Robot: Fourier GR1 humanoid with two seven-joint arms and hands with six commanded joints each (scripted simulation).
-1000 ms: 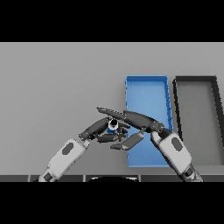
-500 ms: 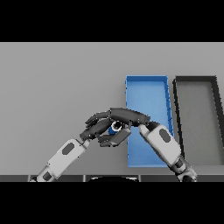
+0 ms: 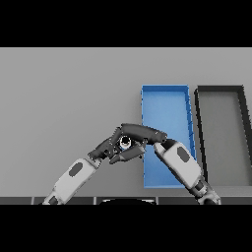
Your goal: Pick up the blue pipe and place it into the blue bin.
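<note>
The blue pipe (image 3: 125, 142) shows only as a small pale-and-blue end, just left of the blue bin (image 3: 165, 101). My right hand (image 3: 143, 132) comes in from the lower right. Its fingers curl over the pipe's top and its thumb lies under it, so the hand is shut on it. My left hand (image 3: 105, 147) reaches in from the lower left and meets the pipe on its left side. The right hand's fingers overlap it, so its grip is hidden. Most of the pipe is hidden between the two hands.
A black bin (image 3: 220, 93) stands right beside the blue bin, on its right. My right forearm (image 3: 180, 165) lies across the blue bin's near end. The grey table (image 3: 64, 98) stretches away to the left and back.
The right hand's fingers, straight above the pipe a second ago, have curled down around it. Both hands stay in nearly the same place beside the blue bin.
</note>
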